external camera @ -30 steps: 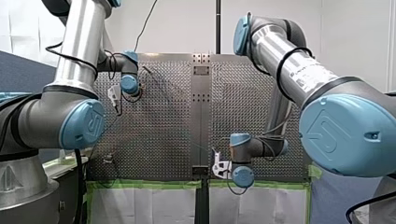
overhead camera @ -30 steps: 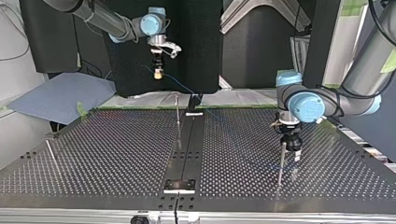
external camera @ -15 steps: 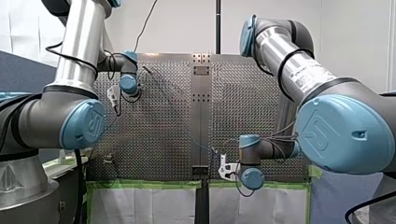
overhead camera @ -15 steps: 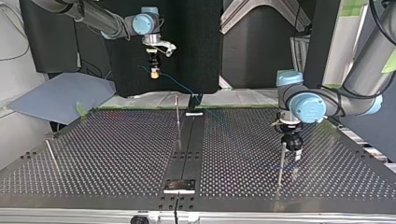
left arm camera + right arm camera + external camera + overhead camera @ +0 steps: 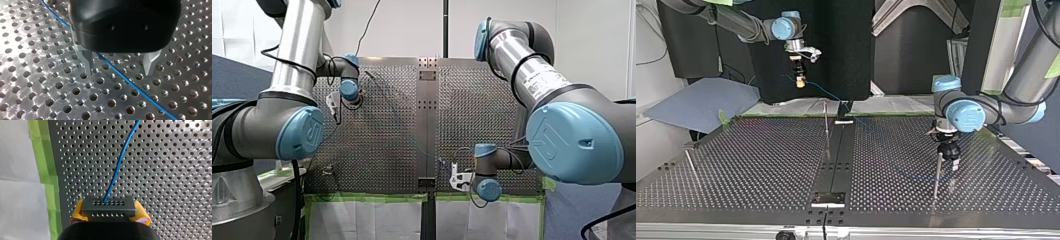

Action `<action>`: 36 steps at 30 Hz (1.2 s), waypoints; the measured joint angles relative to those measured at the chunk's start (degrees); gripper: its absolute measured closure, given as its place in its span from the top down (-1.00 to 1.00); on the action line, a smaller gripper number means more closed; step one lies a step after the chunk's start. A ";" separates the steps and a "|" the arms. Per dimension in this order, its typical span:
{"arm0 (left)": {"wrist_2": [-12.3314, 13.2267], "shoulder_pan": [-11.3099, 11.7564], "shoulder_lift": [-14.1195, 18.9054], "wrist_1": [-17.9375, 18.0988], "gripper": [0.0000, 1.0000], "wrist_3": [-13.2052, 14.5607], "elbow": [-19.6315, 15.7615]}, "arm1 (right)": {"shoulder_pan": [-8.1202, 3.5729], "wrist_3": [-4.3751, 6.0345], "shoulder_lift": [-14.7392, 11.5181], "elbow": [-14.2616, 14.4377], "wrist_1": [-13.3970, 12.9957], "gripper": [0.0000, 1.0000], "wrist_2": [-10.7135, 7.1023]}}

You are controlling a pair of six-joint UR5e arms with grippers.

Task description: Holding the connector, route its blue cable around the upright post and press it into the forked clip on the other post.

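My right gripper [image 5: 108, 218] is shut, yellow pads on the dark grey connector [image 5: 108, 206]. The blue cable [image 5: 117, 167] leaves its face and runs out over the perforated plate. In the top view this gripper [image 5: 798, 82] hangs high beyond the table's far edge, at the left. The cable [image 5: 823, 91] slopes down past the middle upright post [image 5: 826, 127]. My left gripper [image 5: 119, 65] is open just above the plate, and the cable [image 5: 130, 81] passes slantwise between its metal fingers [image 5: 88, 62]. It hovers beside the top of the right-hand post [image 5: 937, 175].
A third thin post [image 5: 691, 167] leans at the top view's left. A black centre strip [image 5: 836, 155] divides the perforated table [image 5: 761, 165]. Green tape [image 5: 48, 162] and white sheeting mark the table edge beside my right gripper. A blue sheet [image 5: 701, 102] lies off the table.
My right arm has carried the connector further toward the top view's left, drawing the cable along. My left arm has stayed where it was, fingers still apart.
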 joint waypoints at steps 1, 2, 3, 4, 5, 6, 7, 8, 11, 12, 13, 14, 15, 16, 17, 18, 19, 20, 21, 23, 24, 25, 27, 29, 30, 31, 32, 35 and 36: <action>-0.01 0.00 0.00 -0.09 1.00 0.01 0.00 | -0.09 0.04 -0.01 0.00 -0.03 -1.00 -0.48; -0.02 0.00 0.00 -0.20 1.00 0.02 0.00 | -0.18 0.09 -0.01 -0.01 -0.06 -1.00 -0.97; -0.03 0.01 0.01 -0.29 1.00 0.03 0.01 | -0.28 0.16 -0.02 -0.03 -0.09 -1.00 -1.59; -0.04 0.01 0.02 -0.39 1.00 0.05 0.01 | -0.34 0.21 -0.02 -0.08 -0.08 -1.00 -2.03; -0.04 0.00 0.03 -0.51 1.00 0.05 0.00 | -0.39 0.24 -0.02 -0.16 -0.05 -1.00 -2.49; -0.05 0.00 0.02 -0.61 1.00 0.05 0.01 | -0.44 0.28 -0.03 -0.26 -0.01 -1.00 -3.12; -0.06 0.00 0.02 -0.72 1.00 0.05 0.02 | -0.46 0.31 -0.03 -0.31 0.01 -1.00 -3.61; -0.06 0.00 0.02 -0.90 1.00 0.05 0.03 | -0.50 0.34 -0.03 -0.36 0.03 -1.00 -4.13; 0.09 0.00 0.01 -1.22 1.00 -0.05 0.03 | -0.70 0.42 -0.03 -0.42 0.08 -1.00 -5.87; 0.25 0.00 0.01 -1.27 1.00 -0.17 0.04 | -0.76 0.40 -0.03 -0.43 0.09 -1.00 -6.55; 0.46 -0.01 0.03 -1.30 1.00 -0.35 0.05 | -0.79 0.36 -0.04 -0.43 0.12 -1.00 -7.04; 0.81 -0.02 0.02 -1.34 1.00 -0.66 0.05 | -0.81 0.29 -0.04 -0.43 0.17 -1.00 -7.51; 1.13 -0.04 0.02 -1.35 1.00 -0.96 0.04 | -0.83 0.17 -0.04 -0.44 0.27 -1.00 -8.11; 1.49 -0.04 0.03 -1.36 1.00 -1.33 0.03 | -0.83 0.07 -0.03 -0.44 0.35 -1.00 -8.58; 2.00 -0.03 0.02 -1.34 1.00 -1.91 0.02 | -0.83 -0.04 -0.03 -0.45 0.42 -1.00 -9.04; 2.37 -0.01 0.02 -1.32 1.00 -2.38 0.01 | -0.83 -0.18 -0.04 -0.45 0.52 -1.00 -9.64; 2.72 0.02 0.03 -1.29 1.00 -2.87 0.01 | -0.83 -0.30 -0.03 -0.45 0.61 -1.00 -10.12; 3.10 0.07 0.05 -1.25 1.00 -3.51 0.00 | -0.81 -0.42 -0.04 -0.45 0.70 -1.00 -10.62; 3.32 0.11 0.05 -1.21 1.00 -4.00 0.00 | -0.76 -0.56 -0.03 -0.45 0.80 -1.00 -11.31; 3.61 0.23 0.05 -1.12 1.00 -5.10 -0.01 | -0.68 -0.76 -0.03 -0.45 0.89 -1.00 -12.26; 3.63 0.29 0.05 -1.11 1.00 -5.56 -0.01 | -0.62 -0.85 -0.04 -0.45 0.92 -1.00 -12.68; 3.58 0.36 0.04 -1.11 1.00 -6.00 -0.02 | -0.58 -0.90 -0.03 -0.45 0.95 -1.00 -12.90; 3.15 0.51 0.04 -1.25 1.00 -6.99 -0.06 | -0.55 -1.00 -0.04 -0.45 1.00 -1.00 -13.16; 2.39 0.69 0.02 -1.64 1.00 -8.01 -0.09 | -0.51 -1.06 -0.04 -0.45 1.03 -1.00 -13.25; 1.98 0.78 0.02 -1.79 1.00 -8.47 -0.09 | -0.48 -1.08 -0.03 -0.45 1.07 -1.00 -13.30; 1.55 0.87 0.02 -1.91 1.00 -8.94 -0.09 | -0.46 -1.12 -0.04 -0.47 1.11 -1.00 -13.31; 0.95 1.01 0.03 -2.03 1.00 -9.58 -0.09 | -0.45 -1.17 -0.03 -0.47 1.14 -1.00 -13.31; -0.69 1.27 0.02 -1.99 1.00 -11.26 -0.10 | -0.43 -1.35 -0.04 -0.47 1.21 -1.00 -13.36; -1.18 1.33 0.01 -1.91 1.00 -11.75 -0.10 | -0.42 -1.39 -0.04 -0.46 1.24 -1.00 -13.37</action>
